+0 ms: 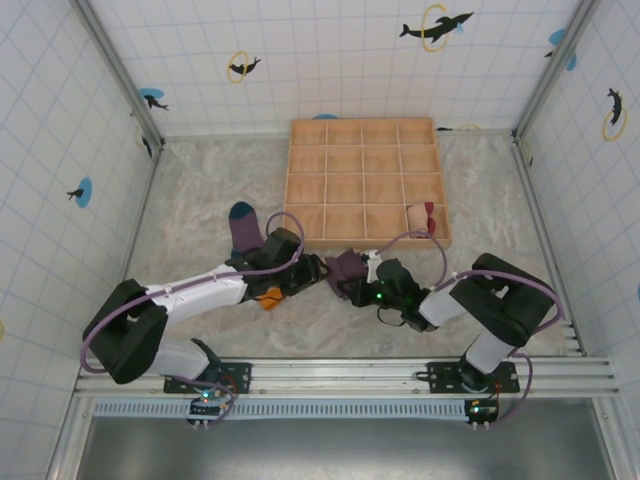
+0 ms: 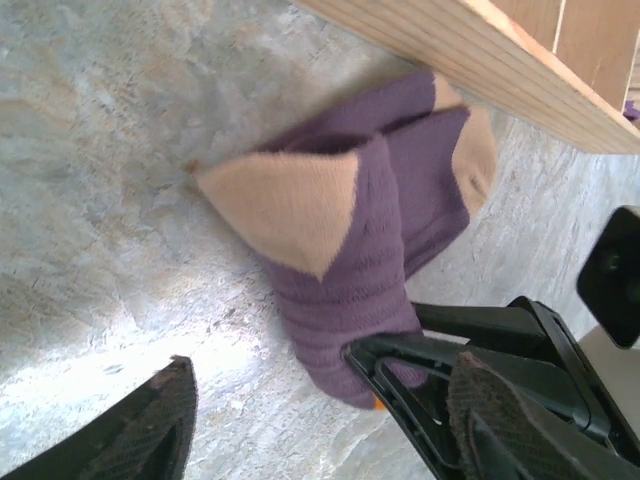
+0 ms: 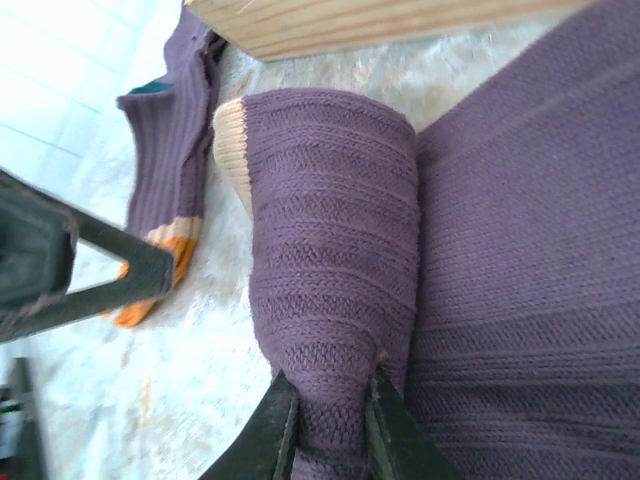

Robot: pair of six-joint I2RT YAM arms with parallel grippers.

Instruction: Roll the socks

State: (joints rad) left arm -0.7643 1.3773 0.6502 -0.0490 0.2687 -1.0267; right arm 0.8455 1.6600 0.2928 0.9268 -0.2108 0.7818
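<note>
Plainly the purple sock with the tan toe [image 2: 350, 270] was limp, light knit stuff. It lay bunched and partly rolled on the tabletop [image 2: 90, 150], just in front of the wooden tray [image 2: 450, 45], and it sagged wherever nothing pinned it. The right gripper [image 3: 330, 425] was nearly closed, nipping a thick fold at the roll's end, while the left gripper [image 2: 325, 375] stood wide apart close by with nothing between its fingers. To my eye the roll wanted holding across its full thickness, near the middle, or the soft layers would slide and spring loose. The purple sock with the teal toe [image 1: 245, 228] lay flat, partly under the left arm. The tan sock [image 1: 422, 217] sat in the tray's near right corner compartment.
</note>
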